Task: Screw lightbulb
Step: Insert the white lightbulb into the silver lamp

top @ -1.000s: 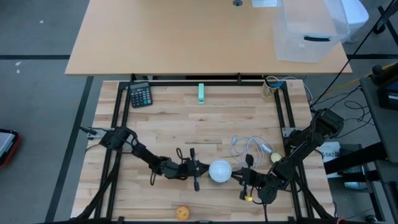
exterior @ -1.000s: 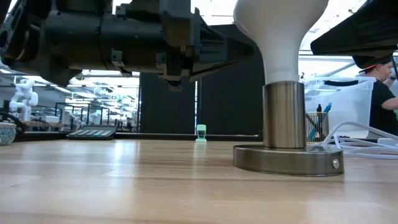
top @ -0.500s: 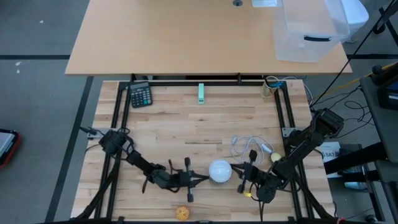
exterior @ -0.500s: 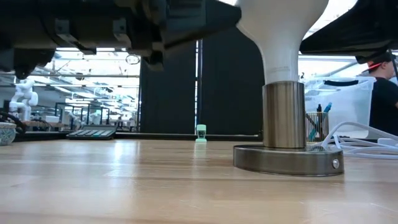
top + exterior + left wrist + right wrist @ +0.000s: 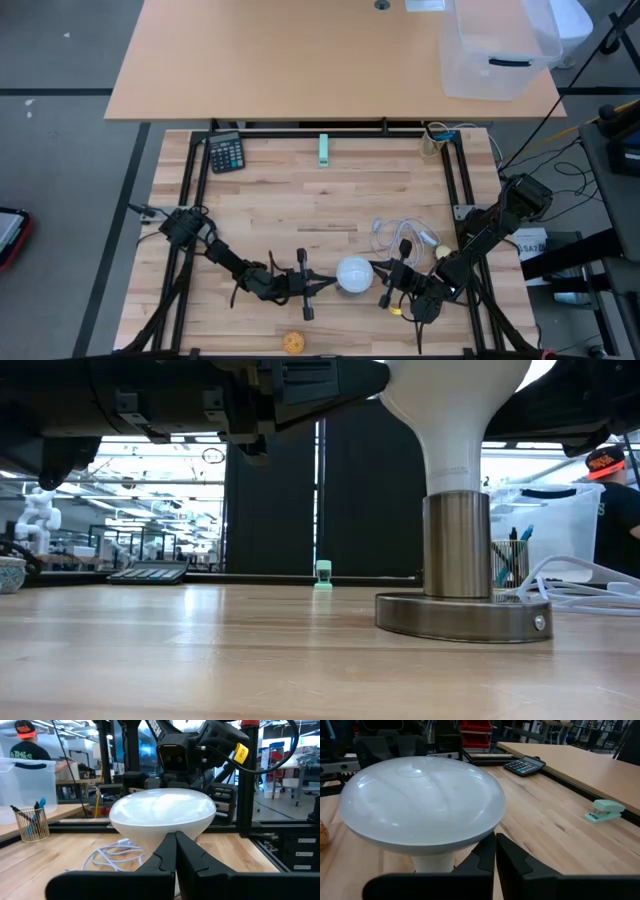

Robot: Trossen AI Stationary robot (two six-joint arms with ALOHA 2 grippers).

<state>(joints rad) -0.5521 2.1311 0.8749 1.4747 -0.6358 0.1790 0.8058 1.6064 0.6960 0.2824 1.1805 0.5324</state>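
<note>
Since the earlier frame the left pincer (image 5: 318,286) is sitting slightly higher by the lightbulb (image 5: 354,273), its fingers together, tips just beside the globe. The low view is cutting off the globe's top; contact is hard to make out. The right pincer (image 5: 385,287) is waiting on the lightbulb's opposite side, fingers together, holding nothing. The lightbulb is standing upright in a metal socket base (image 5: 462,615) on the bench (image 5: 300,200).
</note>
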